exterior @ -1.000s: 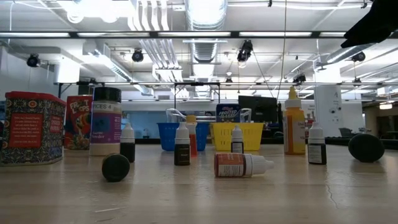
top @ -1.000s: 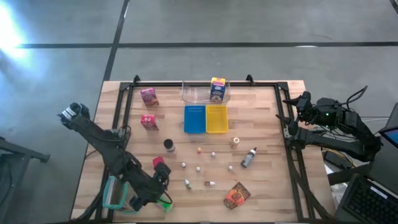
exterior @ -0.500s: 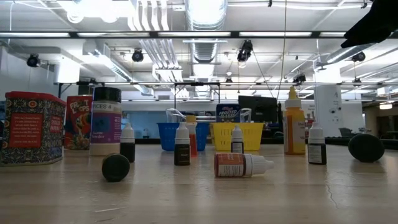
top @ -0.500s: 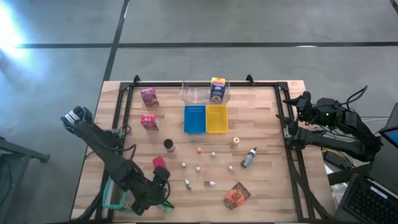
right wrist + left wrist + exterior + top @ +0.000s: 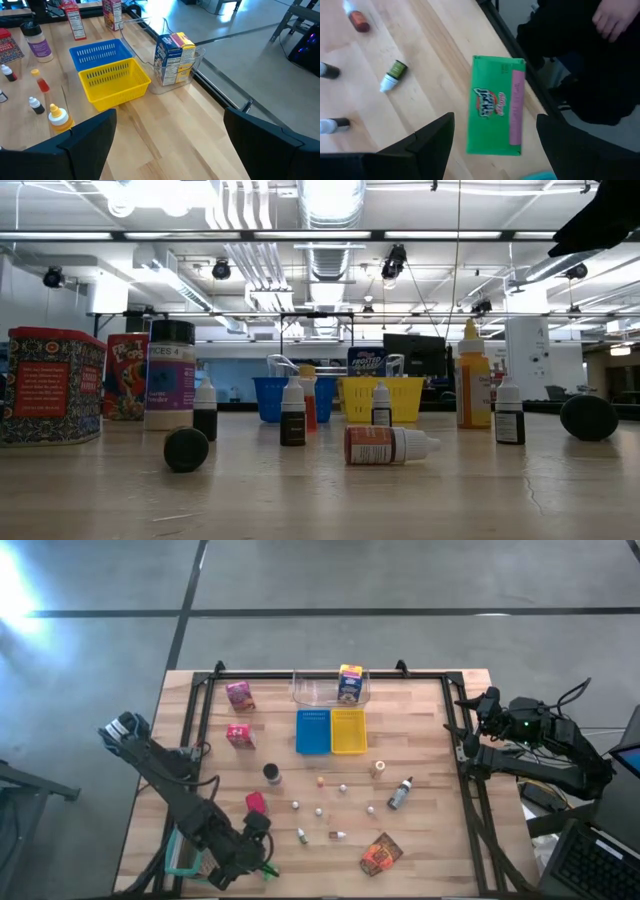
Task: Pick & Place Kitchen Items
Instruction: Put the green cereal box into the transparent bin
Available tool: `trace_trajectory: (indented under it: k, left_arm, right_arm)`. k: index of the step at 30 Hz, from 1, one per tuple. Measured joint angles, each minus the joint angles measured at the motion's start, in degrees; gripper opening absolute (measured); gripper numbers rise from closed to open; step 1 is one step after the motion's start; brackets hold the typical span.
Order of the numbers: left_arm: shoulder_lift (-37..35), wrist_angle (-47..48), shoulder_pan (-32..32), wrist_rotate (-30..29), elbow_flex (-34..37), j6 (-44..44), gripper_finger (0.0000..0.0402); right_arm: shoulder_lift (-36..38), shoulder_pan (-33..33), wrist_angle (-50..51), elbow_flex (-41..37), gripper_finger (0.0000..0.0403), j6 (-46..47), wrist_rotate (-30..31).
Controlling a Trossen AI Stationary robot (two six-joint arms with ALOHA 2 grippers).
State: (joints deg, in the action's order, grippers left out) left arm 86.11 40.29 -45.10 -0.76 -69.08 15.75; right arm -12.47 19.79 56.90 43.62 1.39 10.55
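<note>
The flat green cardboard packet (image 5: 496, 105) is seen lying at the near edge of the wooden tabletop (image 5: 420, 755), beside the teal-rimmed mesh basket (image 5: 181, 858). The left end effector (image 5: 492, 142) is held above the packet, released and empty. A small green dropper bottle (image 5: 393, 74) lies near the packet. The right end effector (image 5: 170, 145) is parked, fingers spread, far from the packet.

Green packet (image 5: 496, 106): "Apple Jacks"

High view straight down over whole table (image 5: 420, 780); low view level at tabletop; both share the yellow tray (image 5: 348, 731); wrist views close.
</note>
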Motion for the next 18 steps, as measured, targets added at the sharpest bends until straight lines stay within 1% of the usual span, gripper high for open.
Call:
trace_trajectory:
  k: [4, 8, 18]
  left_arm:
    - [0.0, -0.11, -0.9, -0.41, 0.0, 0.72, 0.0287]
    - [0.41, -0.22, -1.31, -3.12, 0.0, 0.61, 0.0287]
    - [4.82, -0.22, -1.4, -3.32, 0.0, -0.92, 0.0287]
  right_arm:
    - [0.0, 0.0, 0.0, 0.0, 0.0363, 0.0, 0.0]
    - [0.01, 0.0, 0.0, 0.0, 0.0363, 0.0, 0.0]
    - [0.01, -0.02, 0.0, 0.0, 0.0363, 0.0, 0.0]
